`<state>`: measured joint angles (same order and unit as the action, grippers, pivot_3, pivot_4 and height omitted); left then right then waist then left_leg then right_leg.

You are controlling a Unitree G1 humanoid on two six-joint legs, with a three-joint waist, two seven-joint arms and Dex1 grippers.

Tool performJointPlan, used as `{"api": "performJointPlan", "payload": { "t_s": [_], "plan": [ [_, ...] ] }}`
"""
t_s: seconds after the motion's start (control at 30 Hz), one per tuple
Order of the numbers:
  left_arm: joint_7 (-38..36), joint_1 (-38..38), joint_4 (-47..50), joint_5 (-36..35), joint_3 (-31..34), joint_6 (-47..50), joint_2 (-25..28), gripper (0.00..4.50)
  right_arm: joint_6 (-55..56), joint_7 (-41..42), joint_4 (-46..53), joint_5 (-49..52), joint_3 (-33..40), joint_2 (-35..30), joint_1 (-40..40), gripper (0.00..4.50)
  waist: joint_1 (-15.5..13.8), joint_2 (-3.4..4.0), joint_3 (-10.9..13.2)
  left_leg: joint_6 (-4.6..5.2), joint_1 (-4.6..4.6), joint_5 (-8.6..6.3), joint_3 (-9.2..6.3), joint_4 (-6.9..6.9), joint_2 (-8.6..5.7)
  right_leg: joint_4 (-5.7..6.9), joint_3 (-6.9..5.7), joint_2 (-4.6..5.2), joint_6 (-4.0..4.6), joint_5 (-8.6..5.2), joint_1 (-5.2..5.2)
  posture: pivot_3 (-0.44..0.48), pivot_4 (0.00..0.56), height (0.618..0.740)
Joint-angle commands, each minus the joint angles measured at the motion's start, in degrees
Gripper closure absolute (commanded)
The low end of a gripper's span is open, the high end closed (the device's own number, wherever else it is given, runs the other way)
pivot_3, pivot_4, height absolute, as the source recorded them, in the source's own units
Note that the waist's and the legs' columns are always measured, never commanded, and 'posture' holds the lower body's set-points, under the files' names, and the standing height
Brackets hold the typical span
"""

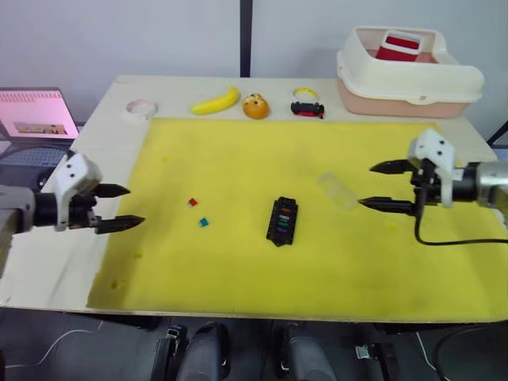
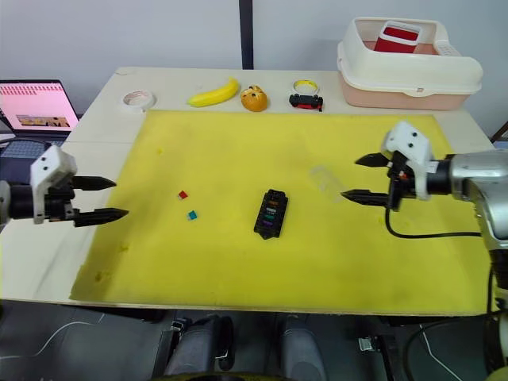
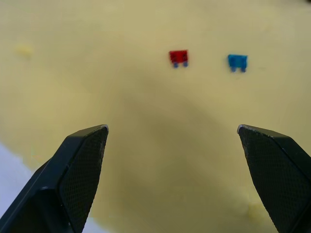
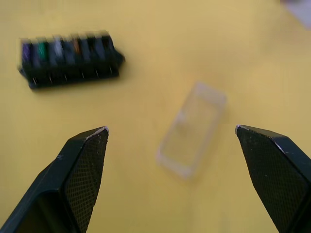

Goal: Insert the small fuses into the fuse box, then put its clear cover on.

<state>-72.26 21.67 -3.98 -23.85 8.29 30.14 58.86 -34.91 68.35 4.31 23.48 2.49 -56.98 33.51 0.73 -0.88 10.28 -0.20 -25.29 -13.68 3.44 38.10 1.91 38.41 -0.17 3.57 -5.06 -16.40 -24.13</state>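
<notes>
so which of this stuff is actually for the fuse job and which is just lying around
For the job:
- fuse box, some fuses already in it
- red fuse
- teal fuse
- clear cover

Lying about:
- banana
- orange toy
- toy car
- two tape rolls
- cream bin
- laptop

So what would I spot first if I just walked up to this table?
Probably the big yellow mat, with the black fuse box near its middle. A red fuse and a teal fuse lie loose towards the open left gripper, and the open right gripper hovers by the clear cover.
</notes>
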Motion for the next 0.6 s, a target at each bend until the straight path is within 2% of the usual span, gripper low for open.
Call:
{"api": "performJointPlan", "payload": {
  "t_s": [0.03, 0.17, 0.33, 0.5, 0.6],
  "plan": [
    [-0.2, 2.9, 2.7, -2.9, -1.5, 4.0, -1.8, 0.0, -4.5, -1.8, 6.9, 3.8, -1.3, 3.0, 3.2, 0.05, 0.0, 0.0, 0.0, 0.0, -0.01, 0.0, -0.01, 0.01, 0.0, 0.01, 0.0, 0.0, 0.0, 0.0, 0.0, 0.0, 0.15, 0.74],
    [0.6, 7.4, 0.7, -6.8, -4.1, 14.9, -5.8, 0.0, -10.3, -5.4, 12.2, 6.2, -5.1, 8.7, 6.6, 0.05, -0.1, -0.01, 0.0, 0.0, -0.07, 0.0, -0.06, 0.05, -0.03, 0.01, -0.01, 0.02, -0.02, 0.01, -0.01, 0.0, 0.15, 0.74],
    [-0.1, 12.3, -3.9, -10.9, -6.8, 29.4, -6.9, 0.0, -11.5, -8.0, 15.9, 5.9, -9.3, 13.5, 8.2, 0.05, 0.0, -0.02, 0.0, 0.01, -0.08, 0.0, -0.1, 0.07, -0.05, 0.05, -0.01, -0.02, -0.04, 0.02, -0.02, 0.0, 0.15, 0.74],
    [-1.4, 14.8, -6.7, -15.5, -7.2, 41.4, -6.5, 0.0, -13.2, -10.3, 16.8, 6.7, -9.6, 15.7, 9.2, 0.05, 0.0, -0.03, 0.0, 0.01, -0.09, 0.0, -0.11, 0.08, -0.06, 0.06, -0.01, -0.01, -0.05, 0.02, -0.04, 0.0, 0.15, 0.74],
    [-1.1, 14.0, -7.1, -15.2, -8.9, 42.3, -6.7, 0.85, -14.1, -10.7, 17.6, 7.4, -9.7, 15.9, 9.0, 0.0, 0.0, -0.03, 0.0, 0.01, -0.08, 0.0, -0.12, 0.08, -0.06, 0.07, -0.02, -0.01, -0.04, 0.02, -0.04, 0.0, 0.15, 0.74]
  ]
}}
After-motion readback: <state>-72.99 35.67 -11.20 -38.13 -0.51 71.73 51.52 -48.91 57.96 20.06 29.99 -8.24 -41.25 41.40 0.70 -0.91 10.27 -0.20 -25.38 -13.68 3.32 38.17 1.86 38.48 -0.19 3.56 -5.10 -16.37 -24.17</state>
